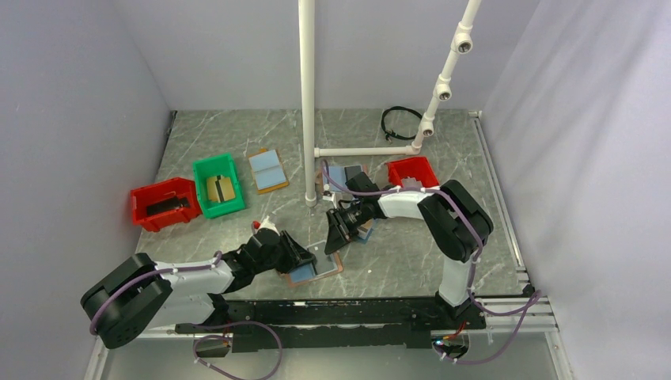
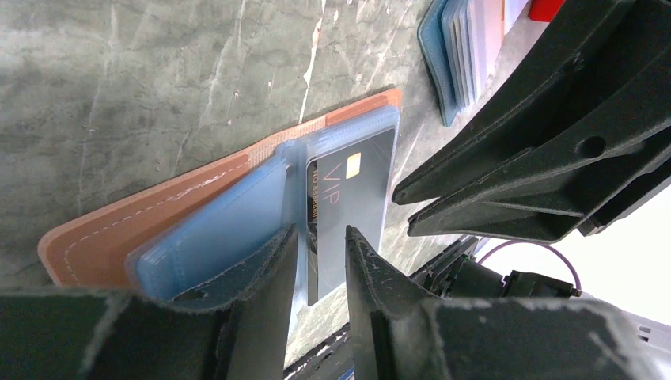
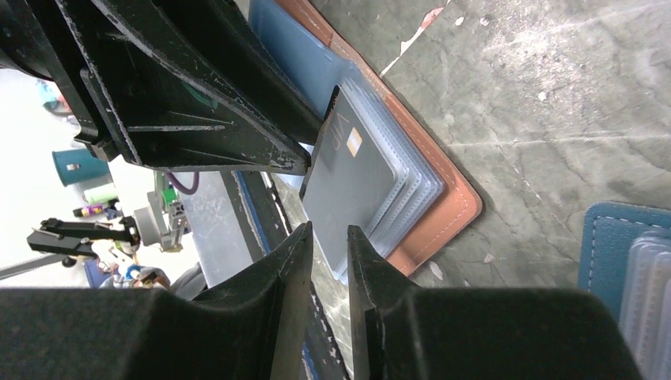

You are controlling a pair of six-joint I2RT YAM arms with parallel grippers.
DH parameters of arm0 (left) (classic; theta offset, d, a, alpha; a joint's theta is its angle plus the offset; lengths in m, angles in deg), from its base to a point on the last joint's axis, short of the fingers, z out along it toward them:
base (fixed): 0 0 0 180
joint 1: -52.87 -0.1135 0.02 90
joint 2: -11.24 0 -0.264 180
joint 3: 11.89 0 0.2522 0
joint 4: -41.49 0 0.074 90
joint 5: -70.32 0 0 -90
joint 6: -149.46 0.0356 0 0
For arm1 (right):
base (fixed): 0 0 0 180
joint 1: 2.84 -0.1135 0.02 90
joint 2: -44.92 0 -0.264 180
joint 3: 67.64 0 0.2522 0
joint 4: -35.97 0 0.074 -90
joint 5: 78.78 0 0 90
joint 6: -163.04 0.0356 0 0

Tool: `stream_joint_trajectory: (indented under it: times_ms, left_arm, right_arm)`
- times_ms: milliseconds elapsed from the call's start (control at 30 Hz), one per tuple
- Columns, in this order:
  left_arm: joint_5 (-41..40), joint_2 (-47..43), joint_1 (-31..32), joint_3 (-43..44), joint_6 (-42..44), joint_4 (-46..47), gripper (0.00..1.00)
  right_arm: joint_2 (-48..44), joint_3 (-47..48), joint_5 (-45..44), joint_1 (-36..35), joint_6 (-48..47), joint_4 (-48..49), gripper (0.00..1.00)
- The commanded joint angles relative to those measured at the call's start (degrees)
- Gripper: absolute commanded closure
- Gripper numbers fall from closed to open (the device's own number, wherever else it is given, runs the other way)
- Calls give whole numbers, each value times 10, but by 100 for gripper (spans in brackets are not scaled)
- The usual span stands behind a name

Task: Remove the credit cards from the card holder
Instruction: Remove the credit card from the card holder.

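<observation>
The left gripper (image 2: 320, 239) has its jaws a little way apart. The edge of the dark grey card (image 2: 352, 186) and its clear blue sleeve show in the gap between them. I cannot tell if the jaws are squeezing the card or only sitting over it.

The card has "VIP" on it and a small gold chip. It lies just past the left jaws, in one half of the card holder (image 2: 99, 241). The holder lies open and flat on the grey table (image 2: 158, 79). It has a brown rim and is light blue inside.

On the far side of the card is the right gripper (image 2: 403, 212). Its tips point at the card's other edge, just beside it. Its jaws have a thin gap, and the edge of the card and its sleeve show between them there.

Past the right jaws lies another holder (image 2: 434, 47) with a dark blue rim. Well beyond both grippers stand a green bin (image 1: 217, 184) and two red bins (image 1: 164, 204).
</observation>
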State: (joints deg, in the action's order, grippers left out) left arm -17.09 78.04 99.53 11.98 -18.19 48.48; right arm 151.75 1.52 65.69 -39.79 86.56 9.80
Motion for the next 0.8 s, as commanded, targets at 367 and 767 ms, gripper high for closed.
stream_joint_trajectory:
  times_ms: [367,767]
  left_arm:
    - [9,23,3,-1,3,38,64]
    - [21,59,3,1,-5,67,65]
  right_arm:
    - [25,20,-33,-12,-9,-13,75]
    - [55,29,-33,-37,-9,-25,76]
